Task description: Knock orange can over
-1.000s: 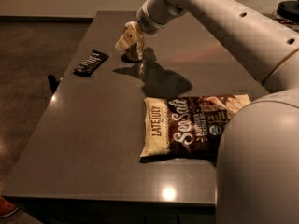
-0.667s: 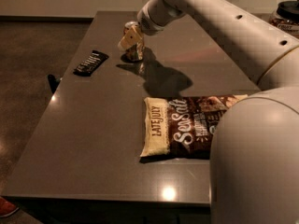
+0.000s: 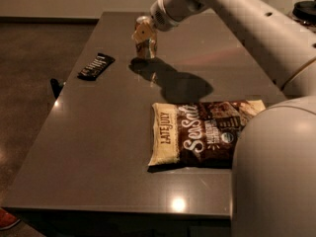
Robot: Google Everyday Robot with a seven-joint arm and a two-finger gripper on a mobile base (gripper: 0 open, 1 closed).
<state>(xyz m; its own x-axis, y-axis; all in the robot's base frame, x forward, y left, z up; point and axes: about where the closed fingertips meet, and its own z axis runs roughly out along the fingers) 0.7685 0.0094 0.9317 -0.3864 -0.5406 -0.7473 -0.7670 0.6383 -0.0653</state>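
Observation:
The orange can (image 3: 148, 49) stands upright on the far part of the dark grey table (image 3: 98, 132), left of centre. Its coppery body shows below and beside my gripper (image 3: 143, 32), whose pale tan tip sits right in front of the can's upper half and hides part of it. I cannot tell whether the gripper touches the can. The white arm (image 3: 217, 4) reaches in from the upper right.
A flat black bar wrapper (image 3: 96, 65) lies to the left of the can near the table's left edge. A brown and cream chip bag (image 3: 197, 137) lies flat in the middle front. The robot's white body (image 3: 276, 177) fills the lower right.
The gripper has barely moved, staying at the can. The can still stands upright; the wrapper and bag have not moved.

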